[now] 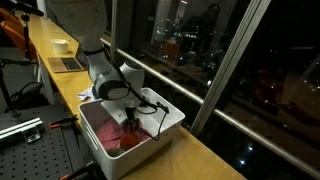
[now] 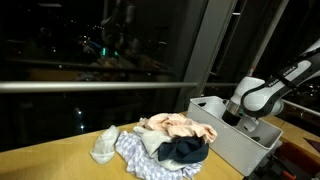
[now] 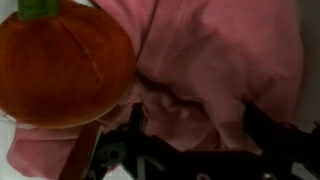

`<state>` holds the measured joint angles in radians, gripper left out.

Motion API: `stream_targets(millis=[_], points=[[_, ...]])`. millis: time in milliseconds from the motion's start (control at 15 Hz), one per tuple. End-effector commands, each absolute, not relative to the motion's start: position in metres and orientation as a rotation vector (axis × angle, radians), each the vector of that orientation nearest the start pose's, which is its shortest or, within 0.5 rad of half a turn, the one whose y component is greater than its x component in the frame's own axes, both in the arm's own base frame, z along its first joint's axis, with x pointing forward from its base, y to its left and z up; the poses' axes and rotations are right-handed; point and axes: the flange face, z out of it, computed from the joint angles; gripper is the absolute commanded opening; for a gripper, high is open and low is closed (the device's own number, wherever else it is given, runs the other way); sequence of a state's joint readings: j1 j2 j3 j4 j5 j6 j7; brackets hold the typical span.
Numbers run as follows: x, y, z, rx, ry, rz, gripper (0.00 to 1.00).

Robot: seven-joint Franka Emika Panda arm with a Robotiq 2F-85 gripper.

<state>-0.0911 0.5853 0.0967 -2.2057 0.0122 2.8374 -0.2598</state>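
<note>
Pink cloth (image 3: 215,60) bunched between spread jaws, orange pumpkin (image 3: 65,65) beside

In the bin (image 1: 150,147): cloth (image 3: 220,60), gripper (image 1: 133,120) over it, pumpkin toy (image 3: 65,65) touching the cloth (wrist view). Just beside the bin, on the counter (image 2: 50,165): clothes heap (image 2: 165,140). Farther along from the bin: laptop (image 1: 68,64), bowl (image 1: 60,44). Behind the bin: window (image 1: 200,40).

Counted along the window counter were one white bin (image 1: 172,118), one pink cloth (image 3: 220,60), one orange pumpkin (image 3: 60,60), five heaped garments (image 2: 160,140), one laptop (image 1: 68,64) and one bowl (image 1: 60,44).
</note>
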Motion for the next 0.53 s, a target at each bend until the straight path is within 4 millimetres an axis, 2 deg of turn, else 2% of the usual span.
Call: stream_targets(millis=[0, 267, 400, 467], points=[[0.544, 0.012, 0.106, -3.044, -0.353, -0.125, 0.73], [0.536, 0.019, 0.120, -3.040, -0.346, -0.145, 0.46], [0.527, 0.023, 0.140, -3.040, -0.331, -0.156, 0.31], [0.520, 0.024, 0.157, -3.046, -0.319, -0.166, 0.22]])
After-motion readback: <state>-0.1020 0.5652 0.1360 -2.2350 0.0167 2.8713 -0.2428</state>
